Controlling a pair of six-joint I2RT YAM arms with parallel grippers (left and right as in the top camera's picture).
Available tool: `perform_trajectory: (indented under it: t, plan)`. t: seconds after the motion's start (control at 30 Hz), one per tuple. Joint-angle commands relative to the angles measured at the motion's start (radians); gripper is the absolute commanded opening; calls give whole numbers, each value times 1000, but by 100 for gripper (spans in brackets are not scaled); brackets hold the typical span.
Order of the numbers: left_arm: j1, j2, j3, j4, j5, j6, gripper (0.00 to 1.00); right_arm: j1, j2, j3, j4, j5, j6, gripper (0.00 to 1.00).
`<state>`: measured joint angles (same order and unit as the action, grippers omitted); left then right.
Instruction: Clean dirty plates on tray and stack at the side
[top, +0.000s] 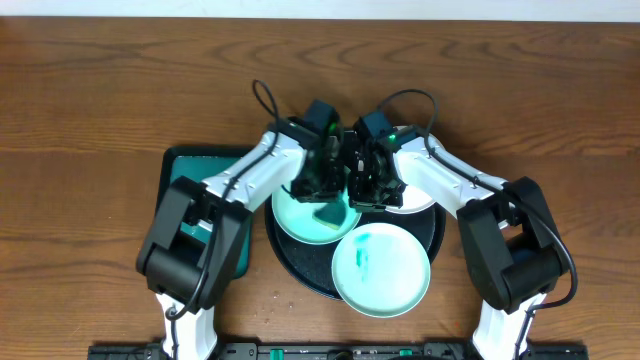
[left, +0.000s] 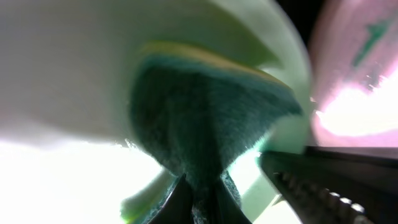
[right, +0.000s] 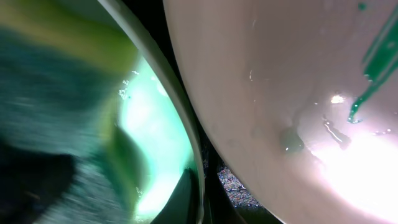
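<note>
The black tray (top: 290, 262) holds three plates. The left plate (top: 295, 218) is pale mint. My left gripper (top: 326, 188) is shut on a teal-green sponge (top: 331, 213) that presses on this plate; the sponge (left: 205, 118) fills the left wrist view above the jaws (left: 202, 202). My right gripper (top: 365, 186) is shut on the left plate's right rim, seen in the right wrist view (right: 198, 186). The front plate (top: 381, 270) has teal smears and also shows in the right wrist view (right: 286, 93). The third plate (top: 418, 200) lies mostly hidden under my right arm.
A smaller teal-green rectangular tray (top: 186, 165) sits left of the black tray, partly under my left arm. Bare wood-grain tabletop (top: 100, 90) surrounds both trays. A few small specks (top: 272, 298) lie on the table in front of the black tray.
</note>
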<state>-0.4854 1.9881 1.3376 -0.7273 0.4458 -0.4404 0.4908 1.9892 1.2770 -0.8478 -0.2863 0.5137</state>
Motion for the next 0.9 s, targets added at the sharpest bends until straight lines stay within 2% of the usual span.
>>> perform_trajectory:
  t: [0.0, 0.23, 0.53, 0.77, 0.87]
  plan:
    - [91, 24, 6, -42, -111, 10, 7, 22, 61, -47, -35, 69, -37, 1]
    - [187, -68, 15, -153, -281, 37, 7, 22, 61, -47, -33, 69, -37, 1]
    - [188, -304, 16, -239, -311, 48, 7, 22, 61, -47, -19, 48, -37, 1]
    - [192, -408, 16, -372, -528, 13, 7, 21, 6, -47, -15, -61, -75, 1]
    - [208, -406, 12, -405, -544, 13, 7, 21, -58, -46, -12, -66, -77, 1]
